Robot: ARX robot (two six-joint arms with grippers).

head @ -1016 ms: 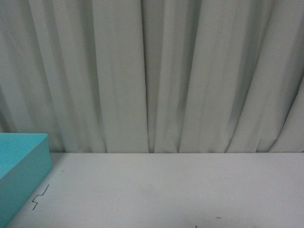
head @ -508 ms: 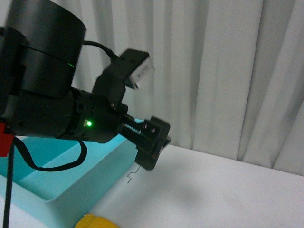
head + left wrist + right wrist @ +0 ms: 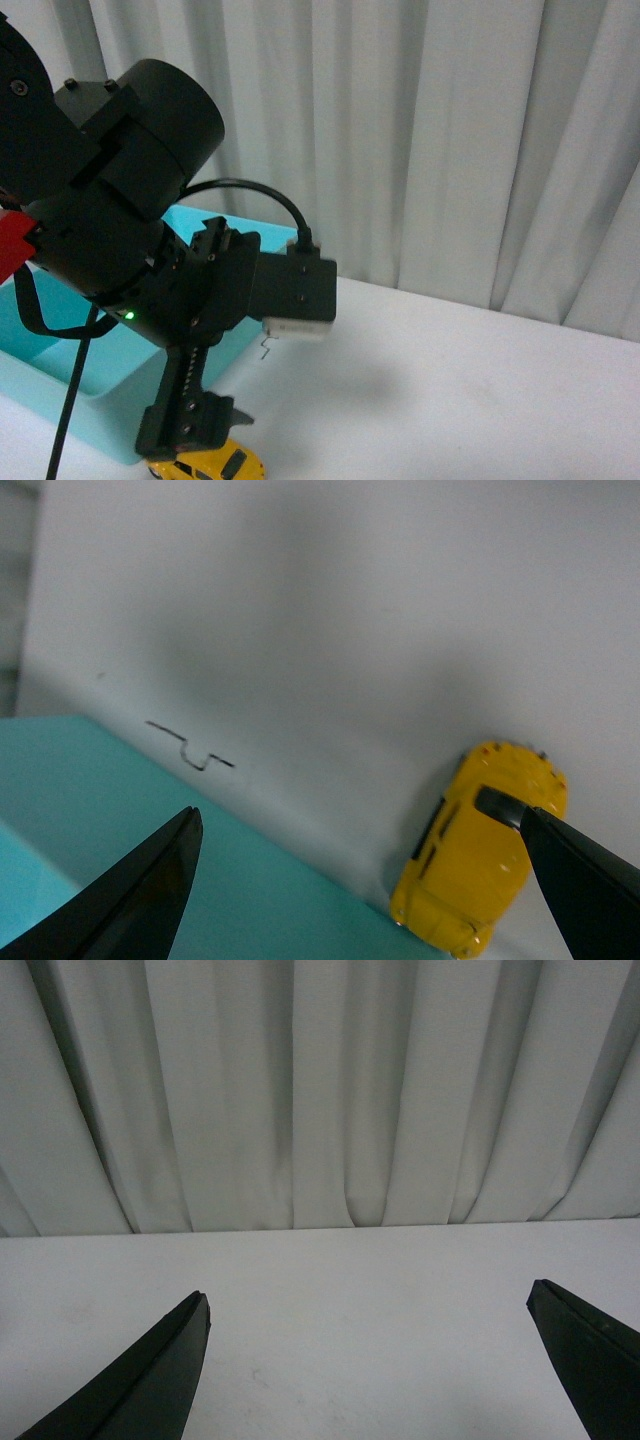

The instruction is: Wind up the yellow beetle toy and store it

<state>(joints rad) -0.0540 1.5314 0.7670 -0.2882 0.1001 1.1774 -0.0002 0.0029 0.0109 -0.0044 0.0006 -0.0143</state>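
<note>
Our L gripper, jaws spread wide & empty, sits off-centre over yellow beetle toy by turquoise box; closing may shove it. R gripper: likewise spread, empty.

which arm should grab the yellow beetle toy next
Left. The left gripper hangs open over the yellow beetle toy beside the turquoise box; the right gripper sees only table and curtain.

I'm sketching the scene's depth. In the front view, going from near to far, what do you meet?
yellow beetle toy → dark squiggle mark → white curtain. The turquoise box and the left arm span too much of that depth to place, so both are left out.
</note>
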